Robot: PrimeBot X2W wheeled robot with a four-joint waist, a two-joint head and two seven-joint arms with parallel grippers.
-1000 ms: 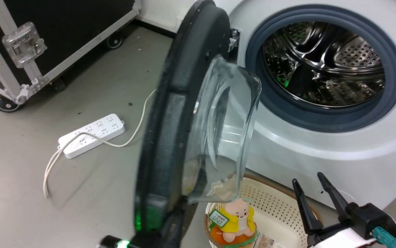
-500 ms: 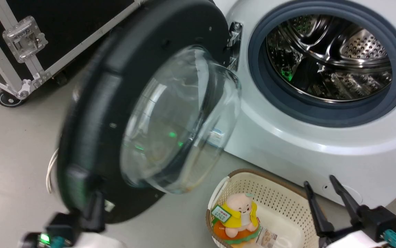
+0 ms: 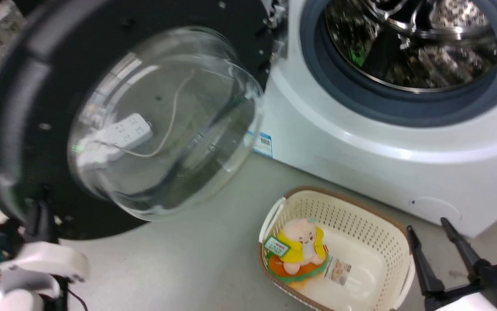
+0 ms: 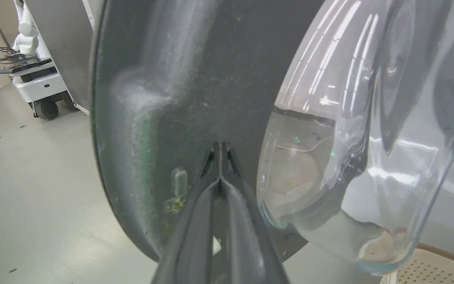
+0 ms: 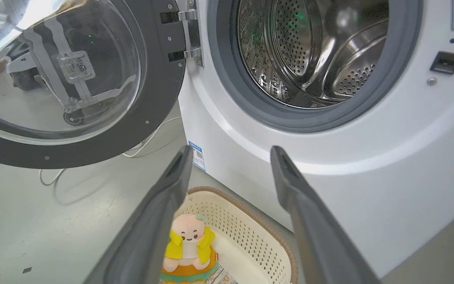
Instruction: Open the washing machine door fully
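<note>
Close by washing machine door (image 3: 144,121) — basket (image 3: 343,216)

I am viewing the washing machine door (image 3: 144,121) hanging wide open on its metal hinge (image 5: 189,33), to my left of the drum opening (image 3: 408,39). Its glossy black ring is turning its inner face toward me. The clear glass bowl (image 5: 53,67) is bulging out from its centre.

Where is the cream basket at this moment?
In the head view the cream basket sits on the floor at lower right, before the washing machine, left of the right gripper, with a plush toy inside.
</note>
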